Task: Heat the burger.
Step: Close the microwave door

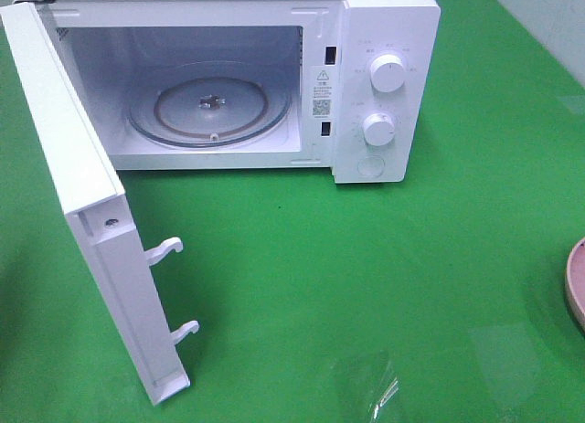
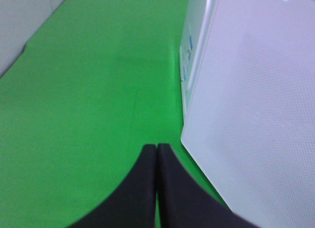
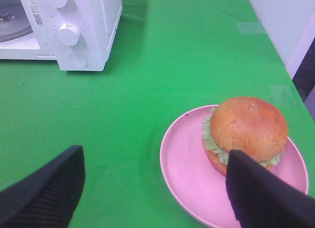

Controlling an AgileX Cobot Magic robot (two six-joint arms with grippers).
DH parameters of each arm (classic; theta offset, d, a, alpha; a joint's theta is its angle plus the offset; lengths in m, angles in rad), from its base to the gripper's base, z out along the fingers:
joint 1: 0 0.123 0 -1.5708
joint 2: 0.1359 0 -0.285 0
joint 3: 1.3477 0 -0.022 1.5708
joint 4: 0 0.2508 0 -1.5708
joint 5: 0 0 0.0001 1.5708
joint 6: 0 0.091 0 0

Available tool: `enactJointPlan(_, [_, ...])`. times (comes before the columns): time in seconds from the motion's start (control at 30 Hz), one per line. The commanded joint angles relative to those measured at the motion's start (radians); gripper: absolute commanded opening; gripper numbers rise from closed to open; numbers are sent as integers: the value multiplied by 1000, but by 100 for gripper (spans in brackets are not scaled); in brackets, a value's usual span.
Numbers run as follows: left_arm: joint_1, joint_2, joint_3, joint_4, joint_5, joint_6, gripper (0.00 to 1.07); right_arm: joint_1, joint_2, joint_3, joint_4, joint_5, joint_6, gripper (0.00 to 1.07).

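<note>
A: Green cloth [image 1: 366, 286] covers the table in the exterior high view. What stands on it?

B: A white microwave [image 1: 384, 39] at 12 o'clock, its door [image 1: 82, 195] swung wide open toward 8 o'clock. Inside lies the glass turntable [image 1: 210, 105], bare. Two white knobs [image 1: 388, 74] sit on the control panel, one above the other. At 3 o'clock, the rim of a pink plate [image 1: 576, 286] just enters the frame. Neither arm shows here, nor does the burger.

A: And the left wrist view?

B: The left gripper [image 2: 156, 151] appears at 6 o'clock of that picture, its two black fingers [image 2: 142, 188] pressed together with no gap and nothing between them. It hangs over bare green cloth. The pale, dotted outer face of the microwave door fills the side from 1 to 5 o'clock, just beside the fingers.

A: The right wrist view?

B: The right gripper [image 3: 155, 183] has its jaws spread wide, empty; one black finger [image 3: 44, 188] sits at 8 o'clock, the other at 4 o'clock. The burger [image 3: 246, 132], golden-brown bun over green lettuce, rests on the pink plate [image 3: 187, 164], toward the plate's far side. The finger at 4 o'clock overlaps the burger's near edge in the picture; whether it touches cannot be told. The microwave's control panel stands at 11 o'clock, well apart from the plate.
</note>
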Motion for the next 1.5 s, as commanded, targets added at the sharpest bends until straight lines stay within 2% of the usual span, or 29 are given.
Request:
enactJointPlan(0.03, [0,0,2,210,-16,-121,0,-6,-27,1,4,-6,-6,76])
enactJointPlan(0.07, [0,0,2,210,-16,-121,0,-6,-27,1,4,-6,-6,76])
enactJointPlan(0.1, [0,0,2,258,-15,-155,0,-6,-27,1,4,-6,-6,76])
enactJointPlan(0.13, [0,0,2,258,-15,-155,0,-6,-27,1,4,-6,-6,76])
enactJointPlan(0.17, [0,0,2,375,-18,-232,0,-6,-27,1,4,-6,-6,76])
enactJointPlan(0.2, [0,0,2,375,-18,-232,0,-6,-27,1,4,-6,-6,76])
enactJointPlan(0.27, [0,7,2,457,-35,-267,0,-6,-27,1,4,-6,-6,76])
enactJointPlan(0.4, [0,26,2,489,-57,-277,0,-6,-27,1,3,-6,-6,76])
enactJointPlan(0.43, [0,58,2,507,-96,-298,0,-6,-27,1,3,-6,-6,76])
enactJointPlan(0.57, [0,113,2,558,-170,-299,0,-6,-27,1,3,-6,-6,76])
enactJointPlan(0.6, [0,132,1,596,-192,-299,0,-6,-27,1,3,-6,-6,76])
enactJointPlan(0.7, [0,147,1,617,-202,-301,0,-6,-27,1,3,-6,-6,76])
enactJointPlan(0.8, [0,183,1,662,-222,-334,0,-6,-27,1,2,-6,-6,76])
enactJointPlan(0.93, [0,221,1,715,-254,-337,0,-6,-27,1,2,-6,-6,76])
enactJointPlan(1.2, [0,244,1,753,-246,-344,0,-6,-27,1,2,-6,-6,76])
enactJointPlan(1.37, [-67,244,-33,758,-199,-343,0,-6,-27,1,2,-6,-6,76])
enactJointPlan(1.5, [-90,253,-51,757,-186,-345,0,-6,-27,1,2,-6,-6,76])
